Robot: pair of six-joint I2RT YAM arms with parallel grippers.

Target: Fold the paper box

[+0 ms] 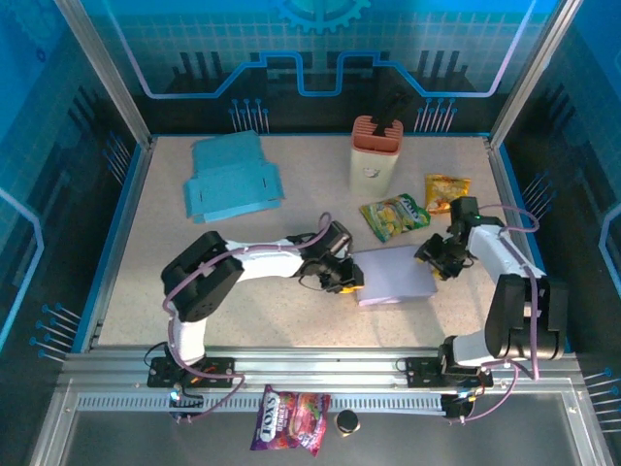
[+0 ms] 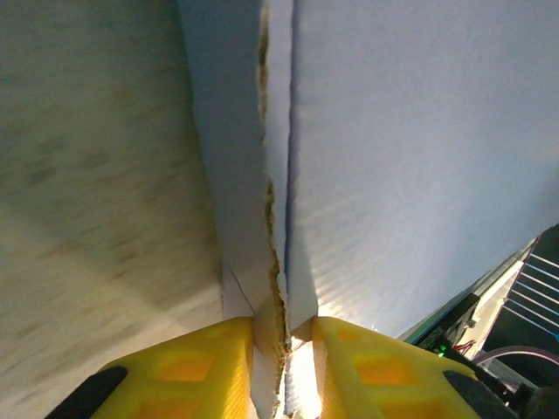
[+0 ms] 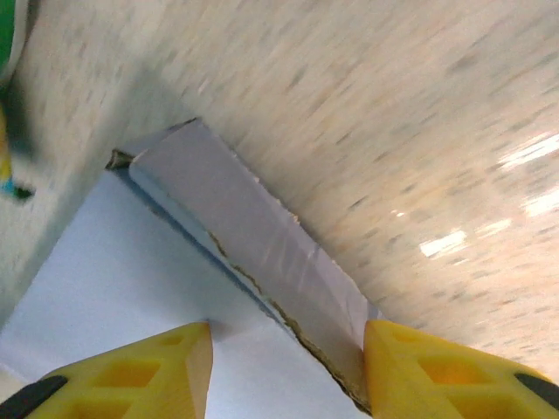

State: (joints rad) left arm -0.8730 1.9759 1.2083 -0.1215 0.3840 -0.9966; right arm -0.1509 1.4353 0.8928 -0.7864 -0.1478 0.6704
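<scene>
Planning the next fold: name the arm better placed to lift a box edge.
Probably left: the left gripper pinches the paper box edge; the right gripper sits open astride a flap, gripping nothing.

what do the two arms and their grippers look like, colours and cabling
Both are alike: the left arm and right arm have white tubular links with bulky black joints, each trailed by a thin lilac cable looping loosely alongside. The left gripper and right gripper have dark bodies and blocky yellow fingers with recessed pockets.
</scene>
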